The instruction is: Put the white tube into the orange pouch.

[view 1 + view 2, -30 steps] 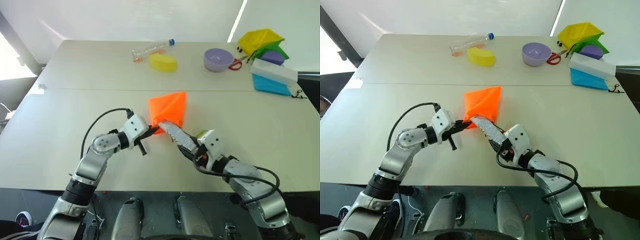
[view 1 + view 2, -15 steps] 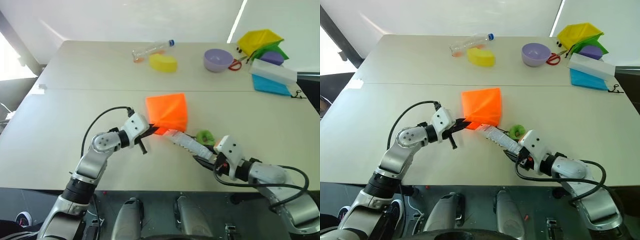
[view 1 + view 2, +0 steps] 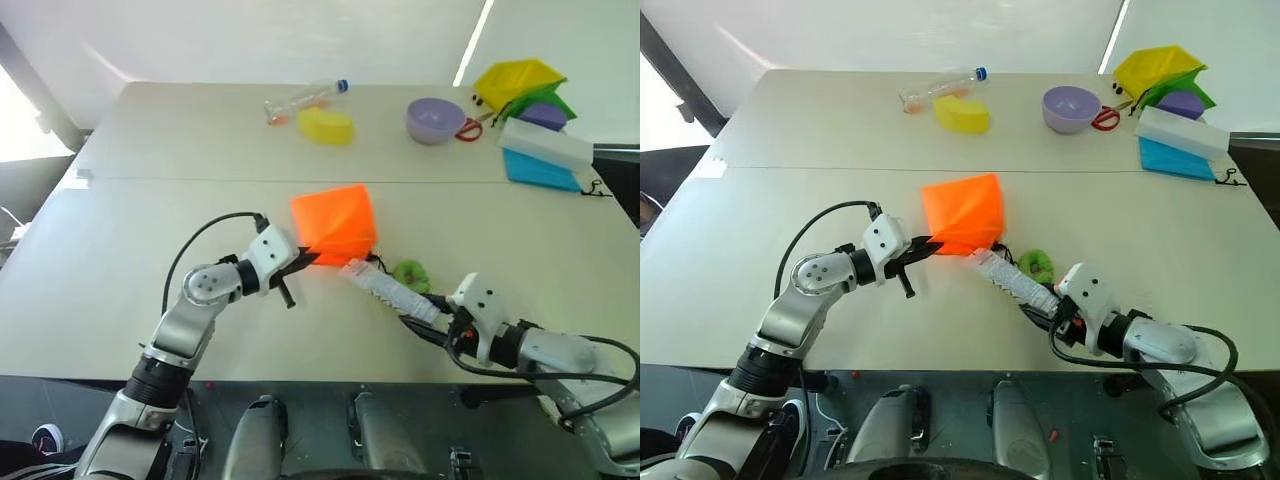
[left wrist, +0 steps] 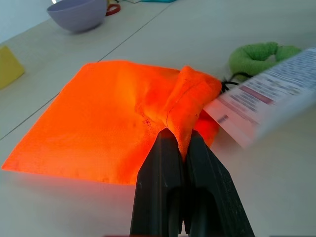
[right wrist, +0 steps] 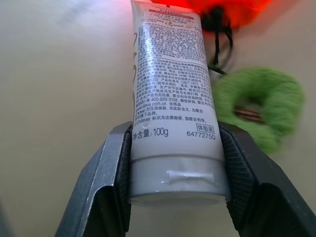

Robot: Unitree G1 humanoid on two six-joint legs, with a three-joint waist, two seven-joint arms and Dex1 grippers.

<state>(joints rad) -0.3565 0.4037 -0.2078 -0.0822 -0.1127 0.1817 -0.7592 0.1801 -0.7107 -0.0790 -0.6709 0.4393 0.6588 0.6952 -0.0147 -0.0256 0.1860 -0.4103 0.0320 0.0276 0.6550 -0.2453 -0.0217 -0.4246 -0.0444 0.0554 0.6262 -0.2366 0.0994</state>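
The orange pouch [image 3: 335, 218] lies mid-table. My left gripper [image 3: 300, 261] is shut on its near edge; in the left wrist view its black fingers [image 4: 160, 168] pinch a fold of the pouch's [image 4: 123, 118] fabric. The white tube [image 3: 386, 290] slants above the table, its flat end right at the pouch's near corner. My right gripper [image 3: 432, 318] is shut on its cap end. The right wrist view shows the tube [image 5: 170, 94] clamped between both pads [image 5: 121, 173]. The pouch's black cord leads to a lime-green ring [image 3: 410, 273] beside the tube.
Along the far edge are a clear plastic bottle [image 3: 305, 97], a yellow sponge [image 3: 326, 124], a purple bowl [image 3: 435, 118] and red scissors [image 3: 470, 128]. At the far right sit a yellow bag [image 3: 520, 78] and a white box on a blue pouch [image 3: 545, 155].
My right gripper has pulled back toward the near right with the tube, whose end has moved off from over the pouch's near edge. The green ring has come into view. The left gripper stayed put.
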